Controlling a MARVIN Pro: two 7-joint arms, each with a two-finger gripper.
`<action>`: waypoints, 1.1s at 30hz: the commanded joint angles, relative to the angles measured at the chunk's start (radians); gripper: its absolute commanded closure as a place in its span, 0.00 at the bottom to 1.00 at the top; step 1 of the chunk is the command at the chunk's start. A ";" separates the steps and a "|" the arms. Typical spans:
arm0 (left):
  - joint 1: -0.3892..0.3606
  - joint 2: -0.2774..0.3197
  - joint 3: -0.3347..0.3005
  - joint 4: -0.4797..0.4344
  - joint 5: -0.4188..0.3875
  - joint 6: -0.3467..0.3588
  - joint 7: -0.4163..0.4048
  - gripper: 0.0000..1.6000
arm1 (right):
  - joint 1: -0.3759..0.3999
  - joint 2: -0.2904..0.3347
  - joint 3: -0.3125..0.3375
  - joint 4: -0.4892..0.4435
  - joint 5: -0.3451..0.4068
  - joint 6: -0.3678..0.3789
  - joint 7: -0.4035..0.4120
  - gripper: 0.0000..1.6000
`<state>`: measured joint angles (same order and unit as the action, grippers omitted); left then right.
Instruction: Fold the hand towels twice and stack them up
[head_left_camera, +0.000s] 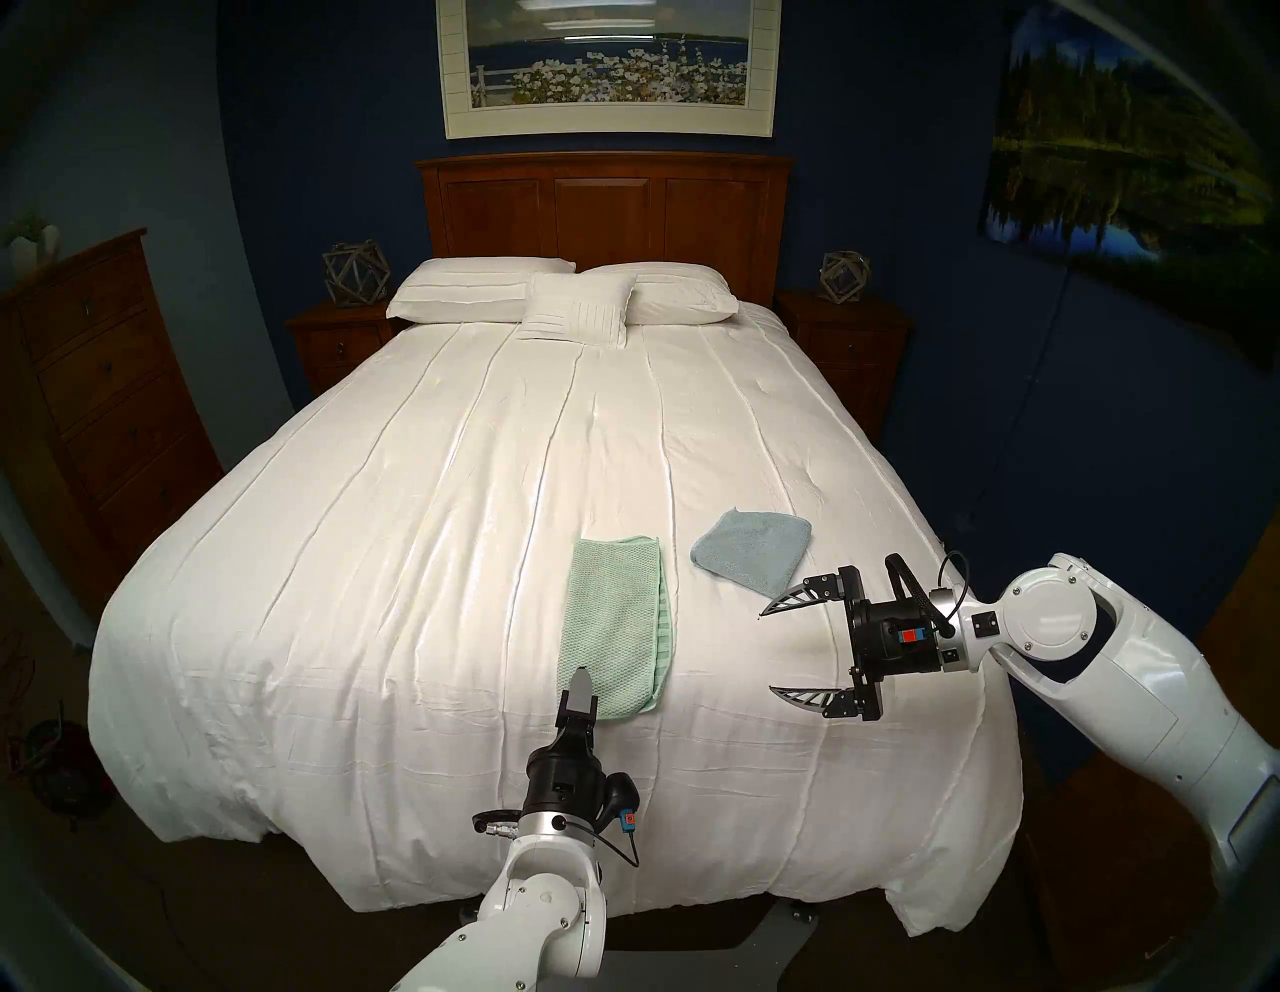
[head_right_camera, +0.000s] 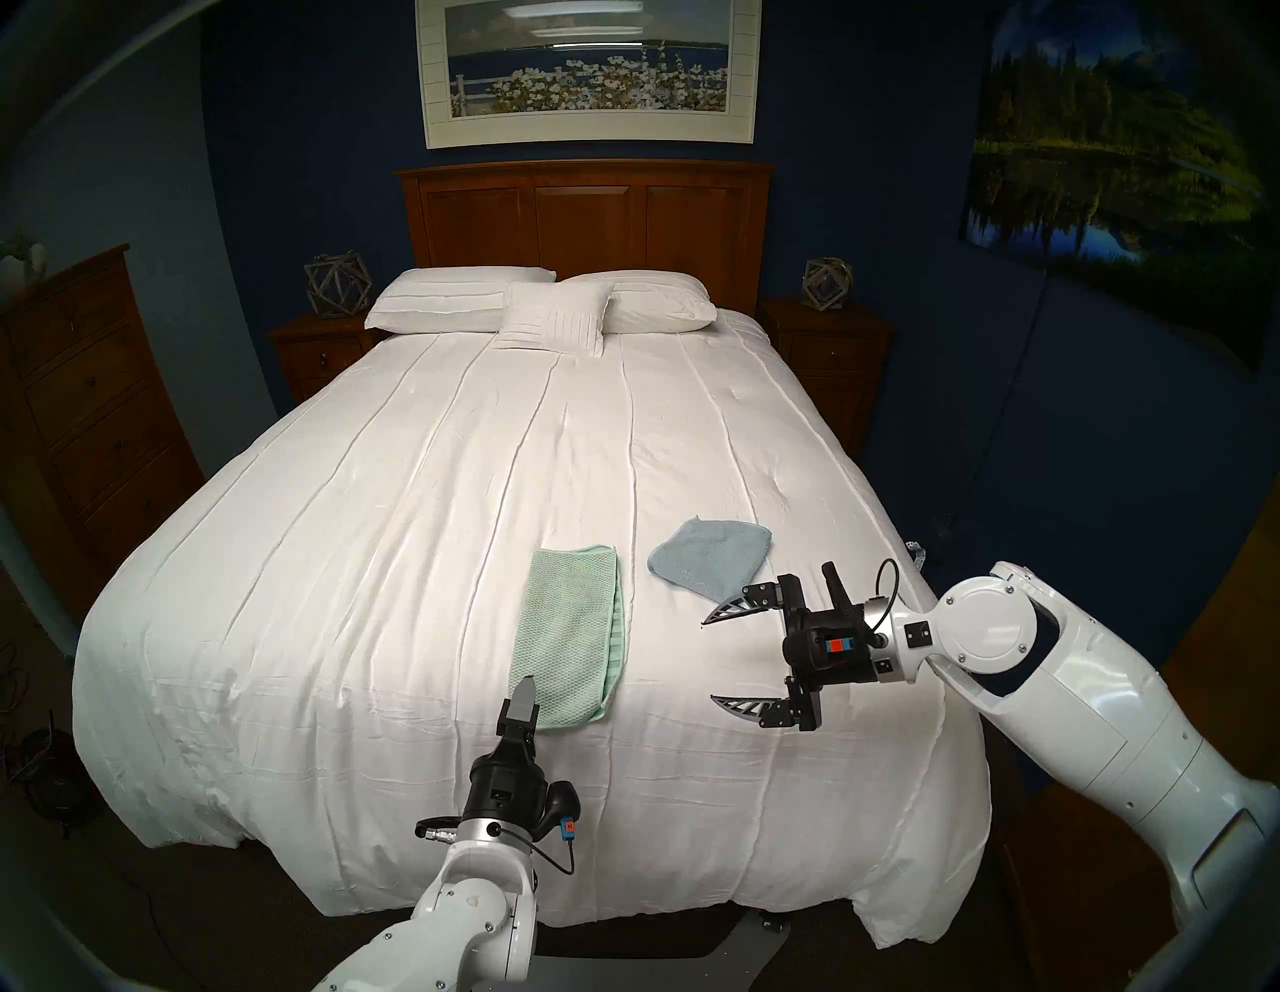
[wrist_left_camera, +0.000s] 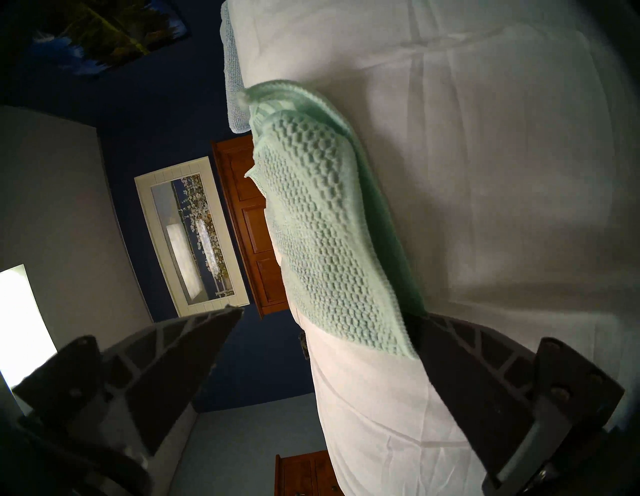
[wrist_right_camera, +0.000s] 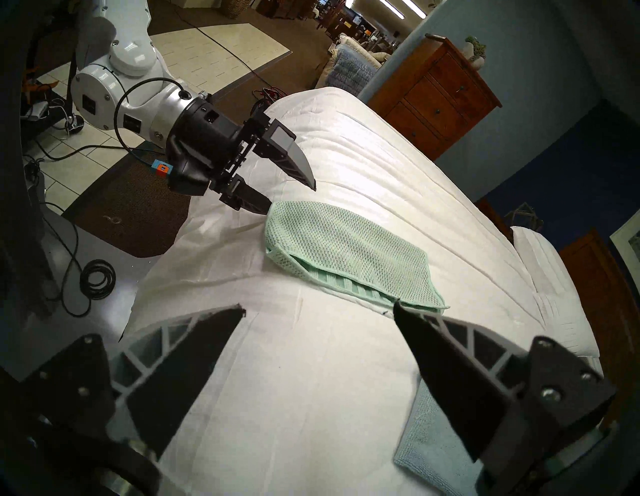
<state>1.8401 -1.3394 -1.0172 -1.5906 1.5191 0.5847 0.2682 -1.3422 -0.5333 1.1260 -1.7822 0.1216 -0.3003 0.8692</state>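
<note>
The mint green waffle-weave towel (head_left_camera: 616, 623) lies on the white bedspread (head_left_camera: 388, 554), folded once into a long strip running away from me. The light blue plush towel (head_left_camera: 751, 558) lies folded in a small square to its right, apart from it. My left gripper (head_left_camera: 580, 682) is open at the green towel's near end, one finger low at the towel's edge (wrist_right_camera: 268, 209) and the other above it. My right gripper (head_left_camera: 767, 651) is open and empty, hovering right of the green towel and just in front of the blue towel (wrist_right_camera: 422, 436).
Three white pillows (head_left_camera: 575, 305) lie at the wooden headboard (head_left_camera: 602, 208). Nightstands (head_left_camera: 339, 346) stand on both sides of the bed and a tall dresser (head_left_camera: 90, 388) at the far left. The bed's near edge drops off just below the green towel.
</note>
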 joint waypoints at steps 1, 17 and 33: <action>0.052 0.074 0.013 -0.117 -0.063 0.006 0.050 0.00 | 0.007 0.006 0.016 -0.021 0.000 -0.002 -0.014 0.00; 0.095 0.189 0.059 -0.248 -0.144 0.049 -0.021 0.00 | 0.004 0.014 0.013 -0.027 0.000 0.000 -0.028 0.00; 0.065 0.272 0.145 -0.220 -0.210 -0.098 -0.007 0.00 | 0.006 0.017 0.009 -0.027 0.001 0.000 -0.032 0.00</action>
<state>1.9342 -1.0656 -0.8734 -1.8147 1.3041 0.4998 0.2448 -1.3430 -0.5147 1.1259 -1.7953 0.1188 -0.2985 0.8446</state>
